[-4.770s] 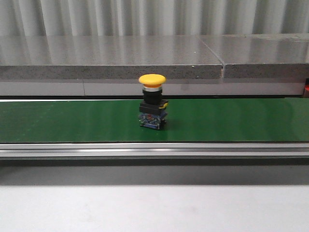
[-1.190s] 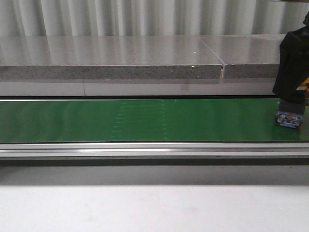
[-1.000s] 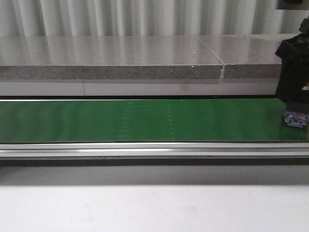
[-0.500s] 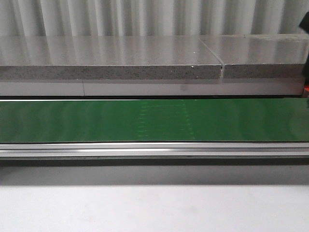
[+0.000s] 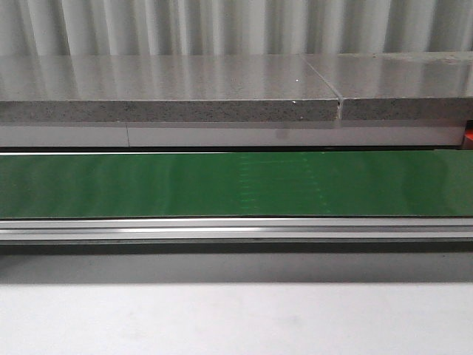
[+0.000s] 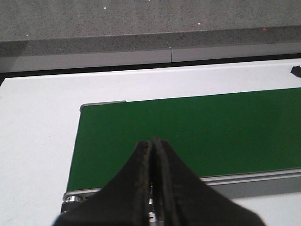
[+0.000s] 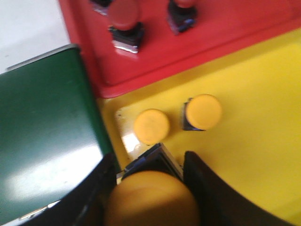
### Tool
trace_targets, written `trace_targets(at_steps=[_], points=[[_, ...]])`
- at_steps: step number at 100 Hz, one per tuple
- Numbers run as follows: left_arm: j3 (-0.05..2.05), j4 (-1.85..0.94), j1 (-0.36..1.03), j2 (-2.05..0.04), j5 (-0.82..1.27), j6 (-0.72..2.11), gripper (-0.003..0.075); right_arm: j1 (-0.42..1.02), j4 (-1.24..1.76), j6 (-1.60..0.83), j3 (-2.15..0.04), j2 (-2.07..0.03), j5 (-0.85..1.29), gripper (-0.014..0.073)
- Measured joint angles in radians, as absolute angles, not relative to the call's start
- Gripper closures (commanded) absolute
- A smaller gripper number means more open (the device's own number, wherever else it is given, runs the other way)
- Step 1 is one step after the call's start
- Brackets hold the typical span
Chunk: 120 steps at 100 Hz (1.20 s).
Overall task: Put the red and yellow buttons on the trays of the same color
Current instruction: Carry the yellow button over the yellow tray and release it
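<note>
My right gripper (image 7: 150, 175) is shut on a yellow button (image 7: 153, 200), whose cap fills the space between the dark fingers. It hangs over the near corner of the yellow tray (image 7: 254, 141), close to the end of the green belt (image 7: 42, 117). Two yellow buttons (image 7: 151, 126) (image 7: 203, 112) stand on that tray. Beyond it, the red tray (image 7: 225, 33) holds at least three buttons (image 7: 126, 16) (image 7: 183, 9). My left gripper (image 6: 153, 141) is shut on nothing, above the belt's other end (image 6: 197, 127). Neither gripper appears in the front view.
In the front view the green belt (image 5: 222, 185) carries nothing. A grey stone ledge (image 5: 185, 89) runs behind it and an aluminium rail (image 5: 222, 229) in front. White table (image 5: 222, 318) lies nearest. A red sliver (image 5: 468, 137) shows at the right edge.
The yellow button rode the belt to the right. My right gripper closed on it at the right end and carried it out of the front view.
</note>
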<state>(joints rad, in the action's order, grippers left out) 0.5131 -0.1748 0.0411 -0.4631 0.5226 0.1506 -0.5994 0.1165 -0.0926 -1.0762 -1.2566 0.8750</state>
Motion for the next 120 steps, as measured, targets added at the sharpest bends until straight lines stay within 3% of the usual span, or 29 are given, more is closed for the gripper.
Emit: trace_targets(at_steps=[18,63,120], points=[[0.513,-0.175,0.041,-0.463,0.523,0.151,0.0740,-0.684,0.114,-0.069,-1.076,-1.261,0.840,0.0515],[0.513,-0.175,0.041,-0.463,0.523,0.151,0.0740,-0.743,0.068,-0.013,-1.076,-1.419,0.806,0.0515],[0.513,-0.175,0.041,-0.463,0.523,0.151,0.0740,-0.749,0.062,0.000,-0.958,-1.524,0.692,0.0515]])
